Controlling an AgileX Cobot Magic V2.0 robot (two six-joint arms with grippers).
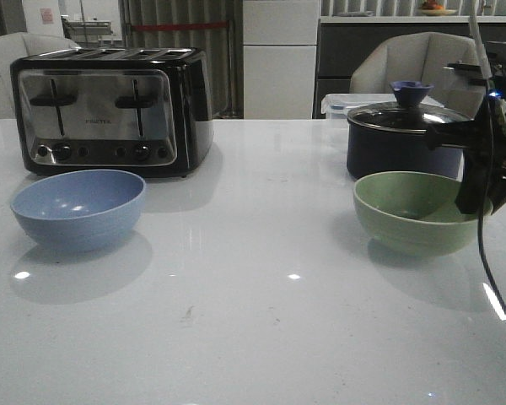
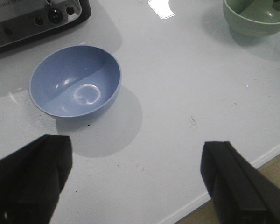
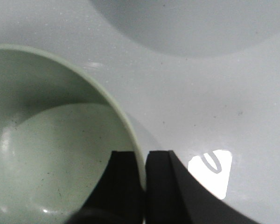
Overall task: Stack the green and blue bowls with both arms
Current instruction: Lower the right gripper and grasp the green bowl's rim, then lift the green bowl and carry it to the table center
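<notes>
A black-and-chrome four-slot toaster [image 1: 111, 110] stands at the back left of the white desk [image 1: 253, 321], and the blue bowl [image 1: 78, 207] sits upright just in front of it, close to its lower edge but apart from it. On the far right a dark navy saucepan [image 1: 396, 139] with a lid and blue knob stands directly behind the green bowl [image 1: 417, 212], so near that the bowl's far rim overlaps the pan's base in the front view; whether they touch cannot be told. The two bowls are well apart, with bare desk between them. The right end effector [image 3: 143, 172] is clenched on the green bowl's rim [image 3: 130, 130], one finger inside the bowl and the other outside, the wall pinched between them; in the front view the right arm [image 1: 485, 143] comes down at the bowl's right side. The left end effector [image 2: 135, 179] hangs released over the near edge of the desk, its fingers [image 2: 30, 179] spread wide, holding nothing and touching nothing, with the blue bowl beyond it.
</notes>
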